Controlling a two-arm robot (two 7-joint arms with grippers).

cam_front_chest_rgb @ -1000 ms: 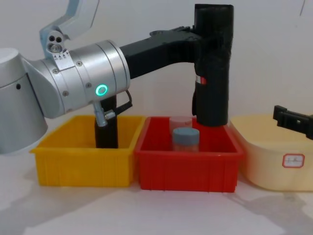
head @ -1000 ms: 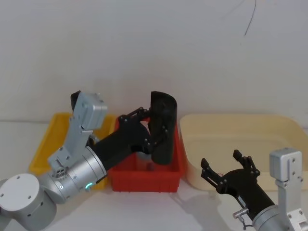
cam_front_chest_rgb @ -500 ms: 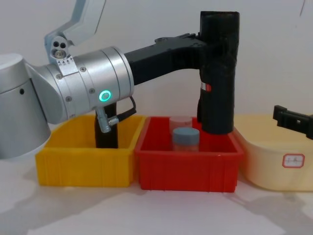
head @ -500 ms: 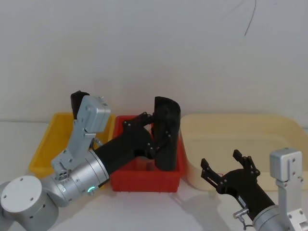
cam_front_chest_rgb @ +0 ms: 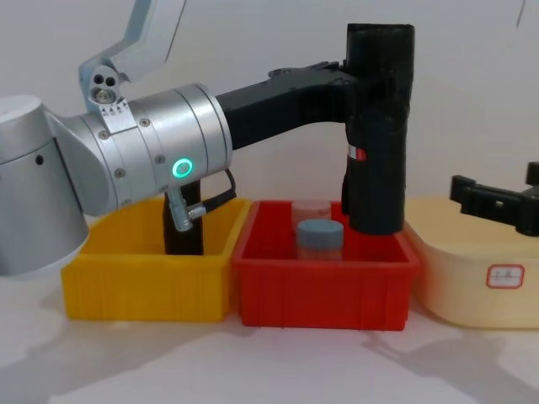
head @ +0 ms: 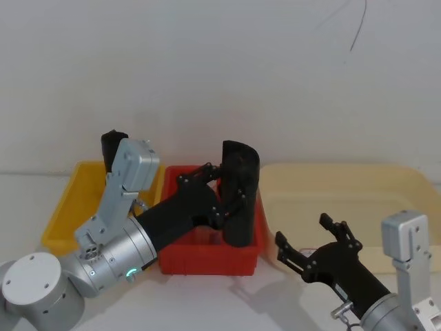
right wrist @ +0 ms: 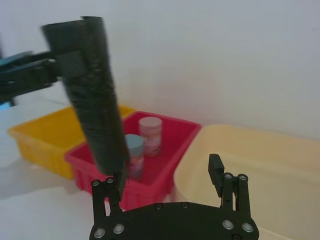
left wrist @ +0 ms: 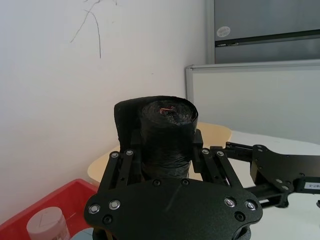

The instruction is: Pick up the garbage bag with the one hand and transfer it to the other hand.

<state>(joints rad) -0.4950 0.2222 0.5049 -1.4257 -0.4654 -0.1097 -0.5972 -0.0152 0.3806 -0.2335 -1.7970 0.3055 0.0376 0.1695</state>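
The garbage bag (cam_front_chest_rgb: 379, 143), a tall black roll with a small red-and-white label, hangs upright over the right end of the red bin (cam_front_chest_rgb: 324, 290), its lower end just above the rim. My left gripper (cam_front_chest_rgb: 370, 84), on the green-ringed arm, is shut on the roll's upper part and reaches in from the left; the left wrist view shows its fingers (left wrist: 122, 160) clamped on both sides of the garbage bag (left wrist: 167, 130). My right gripper (head: 303, 231) stands open to the right of the roll, in front of the beige tub, not touching the garbage bag (right wrist: 95, 100).
A yellow bin (cam_front_chest_rgb: 143, 290) on the left holds another black roll (cam_front_chest_rgb: 183, 223). In the red bin stand a blue-lidded jar (cam_front_chest_rgb: 320, 240) and a clear jar (cam_front_chest_rgb: 312, 210). A wide beige tub (cam_front_chest_rgb: 472, 286) sits at the right. A white wall is close behind.
The left arm has carried the bag a little to the right and lower over the red bin. The open right gripper has moved left, toward the bag.
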